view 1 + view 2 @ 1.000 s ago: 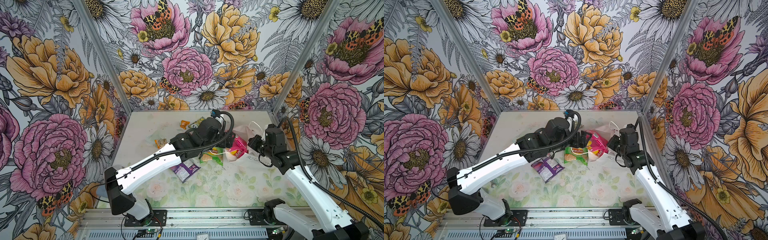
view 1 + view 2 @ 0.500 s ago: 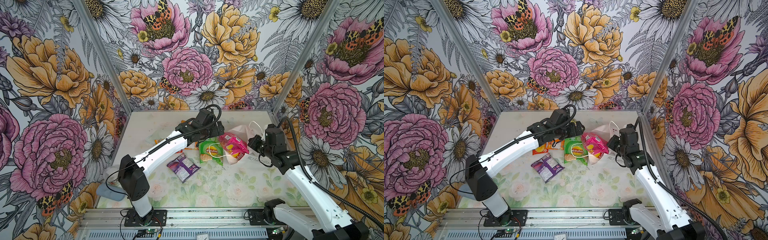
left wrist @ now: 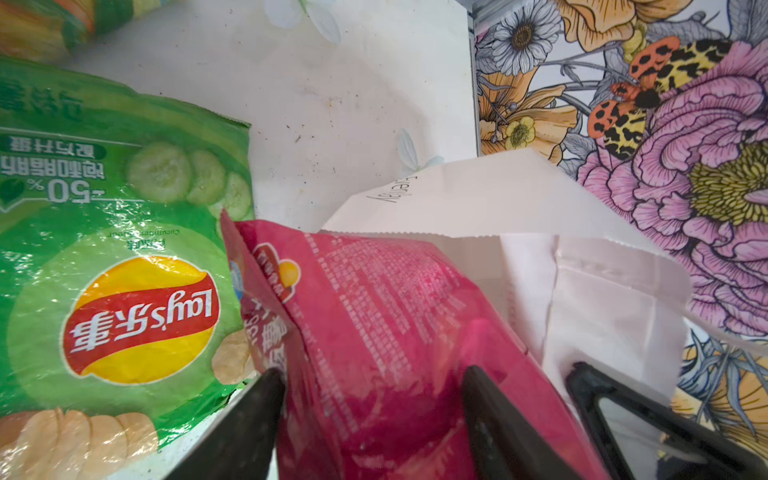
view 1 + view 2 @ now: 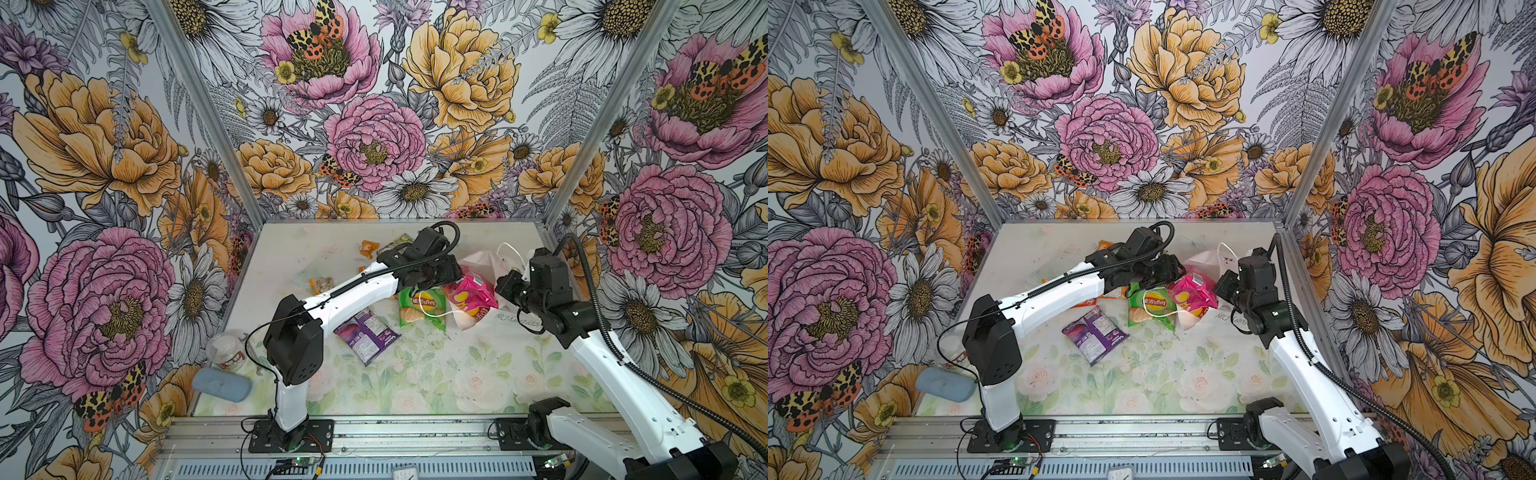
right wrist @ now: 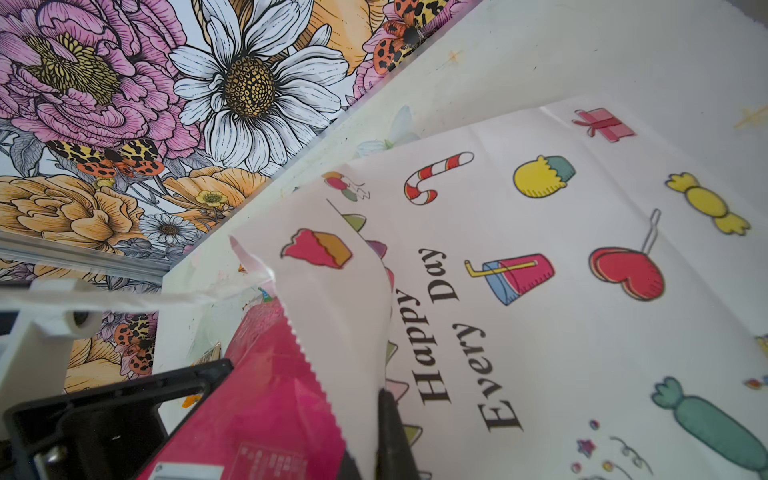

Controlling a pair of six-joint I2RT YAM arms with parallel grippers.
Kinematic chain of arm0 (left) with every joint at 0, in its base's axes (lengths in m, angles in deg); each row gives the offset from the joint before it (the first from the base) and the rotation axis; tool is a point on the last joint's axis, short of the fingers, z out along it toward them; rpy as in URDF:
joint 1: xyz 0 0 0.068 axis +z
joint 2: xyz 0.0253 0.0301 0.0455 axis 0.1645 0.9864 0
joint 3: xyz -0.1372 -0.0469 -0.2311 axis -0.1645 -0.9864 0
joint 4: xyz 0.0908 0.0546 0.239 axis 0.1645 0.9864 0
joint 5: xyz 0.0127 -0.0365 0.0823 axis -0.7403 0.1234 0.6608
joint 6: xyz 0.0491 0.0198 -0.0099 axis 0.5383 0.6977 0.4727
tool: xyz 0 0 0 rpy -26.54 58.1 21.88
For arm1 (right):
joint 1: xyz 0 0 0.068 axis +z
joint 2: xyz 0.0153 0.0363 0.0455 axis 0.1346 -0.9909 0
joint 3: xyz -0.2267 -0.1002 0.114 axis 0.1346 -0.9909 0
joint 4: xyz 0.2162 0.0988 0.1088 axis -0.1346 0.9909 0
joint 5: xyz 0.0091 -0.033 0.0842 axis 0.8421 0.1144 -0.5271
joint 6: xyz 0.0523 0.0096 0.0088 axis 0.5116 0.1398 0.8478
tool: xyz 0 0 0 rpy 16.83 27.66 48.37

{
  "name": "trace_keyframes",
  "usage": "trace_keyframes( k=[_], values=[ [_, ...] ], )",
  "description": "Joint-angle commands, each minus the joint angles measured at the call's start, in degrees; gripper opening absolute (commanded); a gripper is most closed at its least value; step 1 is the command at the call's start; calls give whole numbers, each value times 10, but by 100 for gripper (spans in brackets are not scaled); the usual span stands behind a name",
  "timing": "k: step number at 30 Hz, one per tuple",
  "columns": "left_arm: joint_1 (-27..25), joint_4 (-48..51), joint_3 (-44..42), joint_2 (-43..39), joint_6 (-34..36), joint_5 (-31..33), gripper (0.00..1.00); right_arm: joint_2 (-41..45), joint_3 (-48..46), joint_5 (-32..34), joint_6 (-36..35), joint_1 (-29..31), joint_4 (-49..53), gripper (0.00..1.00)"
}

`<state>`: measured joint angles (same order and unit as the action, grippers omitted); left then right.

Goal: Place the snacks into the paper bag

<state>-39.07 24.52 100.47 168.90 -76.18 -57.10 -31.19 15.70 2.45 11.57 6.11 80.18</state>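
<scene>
Floral tabletop [image 4: 415,374]: my left claw [image 3: 372,372] clasps the pink packet [image 3: 374,307] at the mouth of the paper bag [image 3: 602,291], two o'clock; right claw [image 5: 368,449] pinches its rim. Green packet [image 4: 422,307] and others wait outside.

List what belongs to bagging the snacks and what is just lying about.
Job in hand: paper bag, pink packet, green chips packet, purple packet, orange packet, tiny orange packet.
Lying about: clear plastic cup, blue-grey case.

glossy pink pkt [image 3: 374,332], matt paper bag [image 5: 540,353]
</scene>
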Motion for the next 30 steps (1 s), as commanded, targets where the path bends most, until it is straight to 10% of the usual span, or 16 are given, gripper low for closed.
trace_keyframes(
  k=[1,11,30],
  values=[
    [-8,-17,17,-3,9,-13,55,-9,22,2,-5,10,-35,0],
    [-28,-9,54,-21,55,32,15,-39,68,16,0,54,-35,0],
    [-57,153,224,21,142,172,3,-33,83,-49,50,41,-55,0]
  ],
)
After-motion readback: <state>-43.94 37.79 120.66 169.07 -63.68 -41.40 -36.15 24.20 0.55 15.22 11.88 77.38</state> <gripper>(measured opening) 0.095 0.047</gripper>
